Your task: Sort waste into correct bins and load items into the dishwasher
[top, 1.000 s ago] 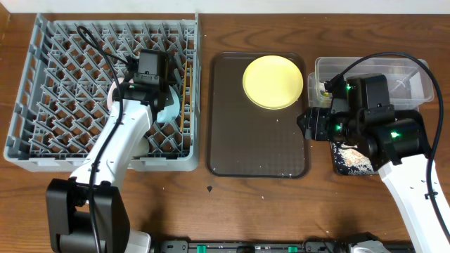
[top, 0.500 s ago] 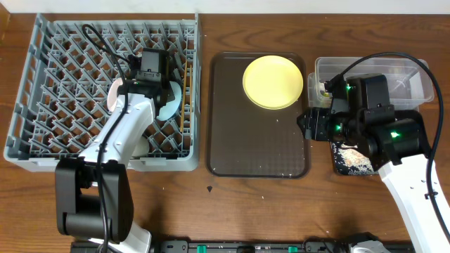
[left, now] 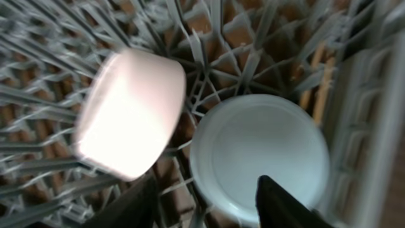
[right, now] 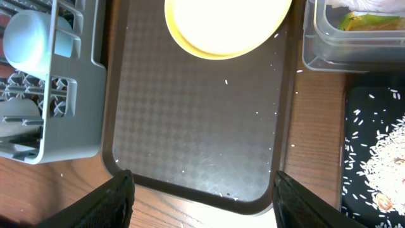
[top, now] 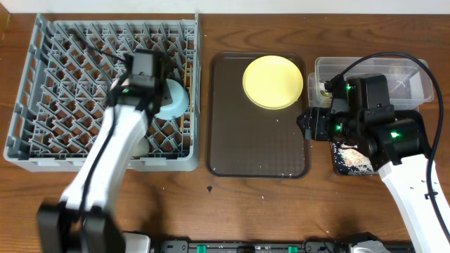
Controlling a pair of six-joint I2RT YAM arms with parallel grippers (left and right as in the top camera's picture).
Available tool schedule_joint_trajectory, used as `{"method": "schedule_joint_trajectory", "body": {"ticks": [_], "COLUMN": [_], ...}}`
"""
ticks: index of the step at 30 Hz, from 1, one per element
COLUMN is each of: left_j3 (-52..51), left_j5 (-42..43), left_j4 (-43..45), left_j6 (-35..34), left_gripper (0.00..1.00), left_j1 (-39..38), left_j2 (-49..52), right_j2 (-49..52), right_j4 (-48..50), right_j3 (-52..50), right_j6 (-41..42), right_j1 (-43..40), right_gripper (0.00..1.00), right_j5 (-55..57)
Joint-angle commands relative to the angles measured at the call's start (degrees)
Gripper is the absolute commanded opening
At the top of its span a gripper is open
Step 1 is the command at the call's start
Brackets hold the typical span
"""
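The grey dish rack stands at the left. In it lie the light-blue bowl, the wooden chopsticks beside it, and a white vessel, cup or bowl I cannot tell. My left gripper hovers over the bowl, open and empty. The pale-yellow plate sits on the brown tray. My right gripper is open and empty above that tray's right edge. The clear tub holds the white wrapper and the sachet. The black tray holds rice crumbs.
Stray rice grains dot the brown tray and the wood near it. A second white item shows in the rack's front part, under my left arm. The rack's left half holds only pegs.
My left gripper has risen a little over the rack and opened, so more of the light-blue bowl shows. The right arm has not moved.
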Motion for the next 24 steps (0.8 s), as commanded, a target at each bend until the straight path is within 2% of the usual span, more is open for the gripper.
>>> {"method": "schedule_joint_trajectory", "body": {"ticks": [1, 5, 6, 9, 10, 12, 14, 16, 20, 24], "left_j3": [1.5, 1.5, 1.5, 1.3, 1.0, 0.4, 0.4, 0.4, 0.4, 0.4], "left_j5": [0.2, 0.1, 0.0, -3.1, -4.9, -7.7, -7.4, -6.6, -2.5, 5.9], "left_j4": [-3.4, -7.0, -8.1, -8.7, -8.6, -7.3, -5.4, -3.0, 2.5, 6.4], "left_j6": [0.1, 0.8, 3.2, 5.2, 5.5, 5.4, 5.4, 5.4, 5.7, 5.9], "left_gripper": [0.54, 0.56, 0.56, 0.51, 0.46, 0.26, 0.14, 0.09, 0.08, 0.08], "left_j1": [0.0, 0.0, 0.0, 0.2, 0.5, 2.4, 4.8, 7.0, 11.5, 15.1], "left_j2": [-9.5, -15.6, -17.7, -17.5, -16.9, -14.5, -11.2, -7.9, -1.1, 5.5], "right_j2": [0.3, 0.3, 0.3, 0.3, 0.3, 0.3, 0.3, 0.3, 0.3, 0.3], "right_j4": [0.1, 0.2, 0.2, 0.1, 0.1, 0.1, 0.1, 0.1, 0.1, 0.0], "right_j3": [0.1, 0.1, 0.1, 0.1, 0.1, 0.1, 0.1, 0.1, 0.1, 0.1], "right_j6": [0.0, 0.0, 0.0, 0.0, 0.1, 0.6, 0.6, 0.6, 0.6, 0.6], "right_j1": [-0.5, -0.5, -0.5, -0.5, -0.5, -0.5, -0.5, -0.5, -0.5, -0.5], "right_gripper": [0.67, 0.67, 0.67, 0.67, 0.66, 0.66, 0.67, 0.66, 0.67, 0.67], "right_j5": [-0.2, -0.3, -0.3, -0.3, -0.3, -0.3, -0.3, -0.3, -0.3, -0.3]}}
